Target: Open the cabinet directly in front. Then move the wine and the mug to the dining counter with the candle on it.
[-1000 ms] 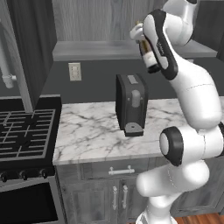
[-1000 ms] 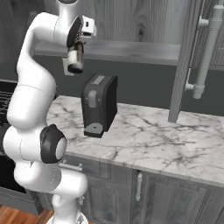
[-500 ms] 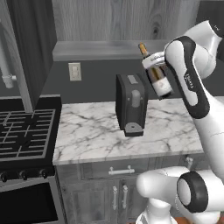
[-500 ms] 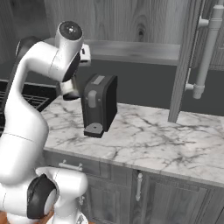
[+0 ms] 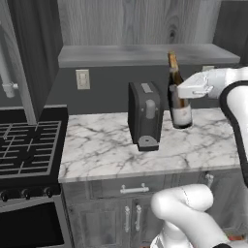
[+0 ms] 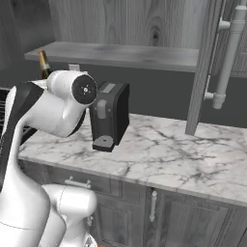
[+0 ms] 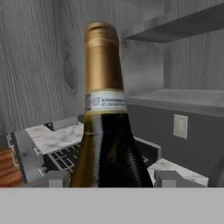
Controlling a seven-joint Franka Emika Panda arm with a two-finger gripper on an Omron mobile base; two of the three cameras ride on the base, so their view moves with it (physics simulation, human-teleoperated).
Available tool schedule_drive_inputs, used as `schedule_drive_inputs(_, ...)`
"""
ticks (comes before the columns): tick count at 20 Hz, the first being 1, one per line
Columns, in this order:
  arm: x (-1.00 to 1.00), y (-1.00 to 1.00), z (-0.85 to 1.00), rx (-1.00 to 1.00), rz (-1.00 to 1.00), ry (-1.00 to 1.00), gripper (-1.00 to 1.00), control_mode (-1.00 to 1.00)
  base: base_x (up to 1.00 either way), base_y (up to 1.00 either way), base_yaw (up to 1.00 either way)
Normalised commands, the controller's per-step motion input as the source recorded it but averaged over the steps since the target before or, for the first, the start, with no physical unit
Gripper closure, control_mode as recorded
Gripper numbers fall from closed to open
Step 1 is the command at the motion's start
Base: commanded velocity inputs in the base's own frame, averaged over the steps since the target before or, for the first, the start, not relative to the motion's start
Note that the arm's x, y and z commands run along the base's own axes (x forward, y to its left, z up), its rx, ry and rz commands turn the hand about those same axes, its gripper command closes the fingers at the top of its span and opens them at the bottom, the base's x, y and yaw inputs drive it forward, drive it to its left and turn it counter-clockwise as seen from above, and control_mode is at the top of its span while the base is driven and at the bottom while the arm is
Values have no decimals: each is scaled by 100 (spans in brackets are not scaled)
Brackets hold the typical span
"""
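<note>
wine point(image 5: 179, 104) upright, right of coffee machine point(image 5: 144, 116), above surface point(image 5: 106, 145) | pincer point(image 7: 109, 180) grasping its body | glass: heavy, slippery, breakable; hold mid-body, stay vertical

Veined marble worktop point(image 5: 106, 145), black stove point(image 5: 24, 145), dark wall, outlet point(image 5: 83, 79).

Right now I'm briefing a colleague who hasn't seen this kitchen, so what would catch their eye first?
The wine, upright in the gripper above the marble worktop, just right of the black coffee machine. In the hand view its gold foil top looms close between the fingertips. Next, the open cabinet door with its long silver handle on the right.
</note>
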Motion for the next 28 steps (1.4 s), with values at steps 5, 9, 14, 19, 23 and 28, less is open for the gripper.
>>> schedule_drive_inputs(5, -82, 3, -1, 47, 1, -30, 100, -100, 0, 0, 0)
schedule_drive_inputs(9, -11, 0, -1, 14, 0, -5, 100, -100, 0, 0, 0)
schedule_drive_inputs(14, 0, 0, 0, 0, 0, 0, 100, -100, 0, 0, 0)
schedule_drive_inputs(19, -2, 0, 0, 0, 0, 0, 100, -100, 0, 0, 0)
schedule_drive_inputs(23, -5, 0, 0, 0, 0, 0, 100, 100, -36, 1, 3)
schedule_drive_inputs(28, 0, 0, 0, 0, 0, 0, 100, 100, -94, 32, 52)
